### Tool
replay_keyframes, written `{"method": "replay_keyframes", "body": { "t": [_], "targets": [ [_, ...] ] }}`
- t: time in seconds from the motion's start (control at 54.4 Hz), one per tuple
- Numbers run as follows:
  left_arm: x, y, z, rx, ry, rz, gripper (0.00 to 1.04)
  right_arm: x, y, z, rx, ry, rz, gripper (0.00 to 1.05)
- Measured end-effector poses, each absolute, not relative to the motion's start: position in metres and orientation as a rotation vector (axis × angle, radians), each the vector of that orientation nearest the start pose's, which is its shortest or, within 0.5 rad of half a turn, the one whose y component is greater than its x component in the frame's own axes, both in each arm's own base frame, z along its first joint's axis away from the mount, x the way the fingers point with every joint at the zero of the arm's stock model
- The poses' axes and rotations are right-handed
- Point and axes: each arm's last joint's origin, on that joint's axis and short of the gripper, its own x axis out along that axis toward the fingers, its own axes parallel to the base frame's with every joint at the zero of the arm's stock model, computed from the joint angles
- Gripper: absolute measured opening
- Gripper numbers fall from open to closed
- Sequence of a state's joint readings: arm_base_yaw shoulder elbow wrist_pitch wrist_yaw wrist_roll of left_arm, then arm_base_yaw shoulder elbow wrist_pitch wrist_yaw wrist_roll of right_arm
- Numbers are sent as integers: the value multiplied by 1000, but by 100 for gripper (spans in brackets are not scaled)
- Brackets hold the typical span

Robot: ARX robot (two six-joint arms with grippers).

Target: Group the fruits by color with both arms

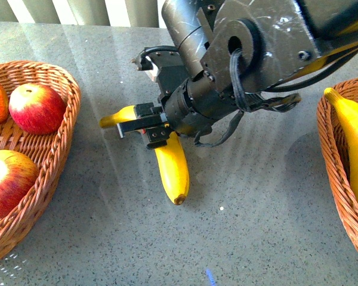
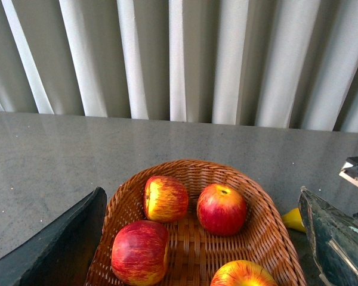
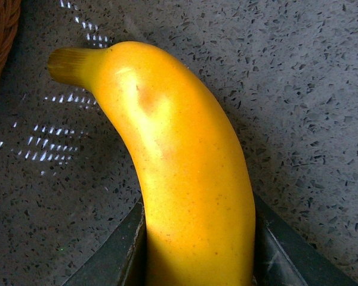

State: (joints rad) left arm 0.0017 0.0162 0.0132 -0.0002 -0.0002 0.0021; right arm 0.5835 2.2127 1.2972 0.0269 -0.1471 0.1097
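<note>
My right gripper (image 1: 144, 126) is shut on a yellow banana (image 1: 170, 164) that lies on the grey table in the middle of the front view. In the right wrist view the banana (image 3: 185, 173) fills the gap between both fingers (image 3: 116, 256). Red apples (image 1: 37, 107) lie in the left wicker basket (image 1: 62, 140). My left gripper (image 2: 206, 250) is open and empty above that basket (image 2: 268, 232), with several apples (image 2: 221, 208) below it. A second banana (image 1: 355, 134) lies in the right basket (image 1: 337, 190).
A grey curtain (image 2: 179, 59) hangs behind the table's far edge. The right arm's bulky black body (image 1: 250, 53) and cable (image 1: 241, 89) hang over the table's middle and back.
</note>
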Motion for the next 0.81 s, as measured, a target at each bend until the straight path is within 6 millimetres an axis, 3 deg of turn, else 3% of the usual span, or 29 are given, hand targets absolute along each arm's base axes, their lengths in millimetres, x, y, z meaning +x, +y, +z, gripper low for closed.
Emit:
{"method": "replay_keyframes", "body": {
  "t": [0.11, 0.202, 0.294, 0.404, 0.514, 0.643, 0.808],
  "targets": [
    [98, 0, 167, 2, 3, 2, 96, 360, 227, 96, -73, 889, 613, 36],
    [98, 0, 167, 2, 3, 2, 96, 360, 201, 127, -35, 799, 575, 36],
    [98, 0, 167, 2, 3, 2, 96, 352, 157, 169, 34, 667, 527, 36],
    [98, 0, 167, 2, 4, 2, 96, 326, 97, 197, 94, 564, 432, 36],
    [98, 0, 167, 2, 4, 2, 96, 293, 39, 195, 154, 553, 314, 36],
    [98, 0, 167, 2, 4, 2, 96, 268, -15, 185, 233, 558, 188, 36],
    [98, 0, 167, 2, 4, 2, 96, 254, -55, 168, 284, 579, 54, 35]
  ]
}}
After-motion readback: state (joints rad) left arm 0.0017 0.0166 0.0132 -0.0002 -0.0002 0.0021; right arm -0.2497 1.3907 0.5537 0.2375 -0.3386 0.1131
